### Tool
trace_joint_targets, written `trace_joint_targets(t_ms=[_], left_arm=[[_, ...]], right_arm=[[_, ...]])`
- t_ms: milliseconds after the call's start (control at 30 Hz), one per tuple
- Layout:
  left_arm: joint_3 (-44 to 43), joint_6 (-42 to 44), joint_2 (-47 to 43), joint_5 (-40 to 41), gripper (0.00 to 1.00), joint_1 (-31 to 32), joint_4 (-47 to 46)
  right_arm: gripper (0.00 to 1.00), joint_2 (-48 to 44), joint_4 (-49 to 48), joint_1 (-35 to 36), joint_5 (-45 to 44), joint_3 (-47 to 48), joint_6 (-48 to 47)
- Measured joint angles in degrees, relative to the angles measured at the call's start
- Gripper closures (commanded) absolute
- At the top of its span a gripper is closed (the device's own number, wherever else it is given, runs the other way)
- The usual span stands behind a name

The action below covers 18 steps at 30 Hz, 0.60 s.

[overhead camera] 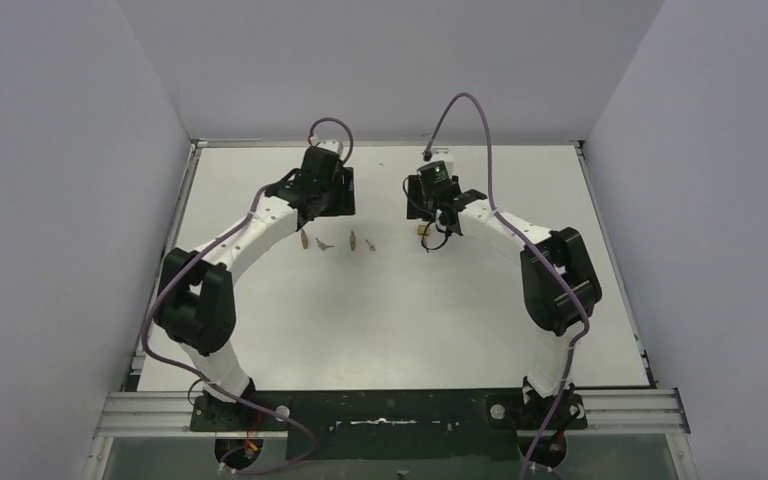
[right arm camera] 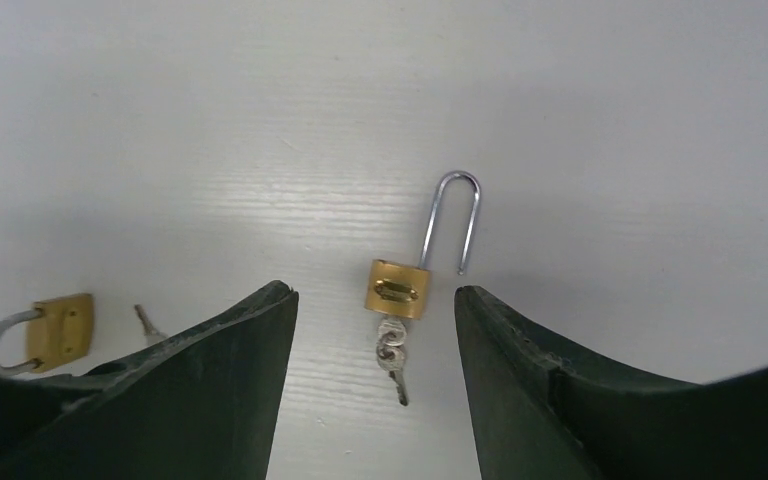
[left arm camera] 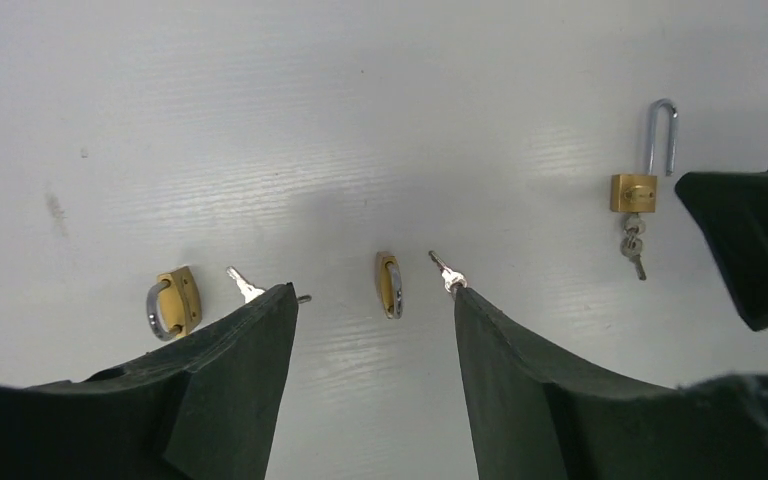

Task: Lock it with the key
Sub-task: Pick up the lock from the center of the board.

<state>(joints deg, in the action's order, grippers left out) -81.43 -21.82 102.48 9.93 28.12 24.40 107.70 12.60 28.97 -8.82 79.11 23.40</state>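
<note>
1. the right gripper point(right arm camera: 372, 290) hangs over the white table point(overhead camera: 410, 320) with its jaws spread wide and nothing between its fingers
2. the open padlock point(right arm camera: 398, 289), a small brass one, lies flat on the table under the gap between those fingers, touching neither
3. its shackle point(right arm camera: 429, 230) is raised, with one leg in the body and the other ending free just beside it
4. a key point(right arm camera: 392, 350) sits at the body's other end, seemingly in the keyhole (a second small key hangs with it on a ring)
5. the left gripper point(left arm camera: 373, 292) is to the left, also spread wide and empty
6. under it a second padlock point(left arm camera: 389, 285) lies on its edge between the fingertips, with a loose key point(left arm camera: 447, 272) just to its right
7. a third padlock point(left arm camera: 178, 300) lies further left, with another key point(left arm camera: 245, 285) near it
8. in the top view these small pieces form a short row, and the open padlock is at its right end, a little apart
</note>
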Motion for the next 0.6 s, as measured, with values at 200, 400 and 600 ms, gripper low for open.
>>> trace_joint_targets(t_ms=[200,400,600], left_arm=[[3.89,-0.17,-7.63,-3.82,0.42,-4.26,-1.7],[7.63,-0.11,-11.45,-5.51,0.41,-5.2,-2.54],[9.94,0.0,-13.16,-6.78,0.41,-6.27,-3.37]], right_arm=[[0.4,3.87,5.64,0.15,-2.1,0.31,-0.09],[0.46,9.2,9.03,1.36,-2.95,5.29,-0.09],[0.48,12.96,11.15,2.43,-4.28,9.01,1.09]])
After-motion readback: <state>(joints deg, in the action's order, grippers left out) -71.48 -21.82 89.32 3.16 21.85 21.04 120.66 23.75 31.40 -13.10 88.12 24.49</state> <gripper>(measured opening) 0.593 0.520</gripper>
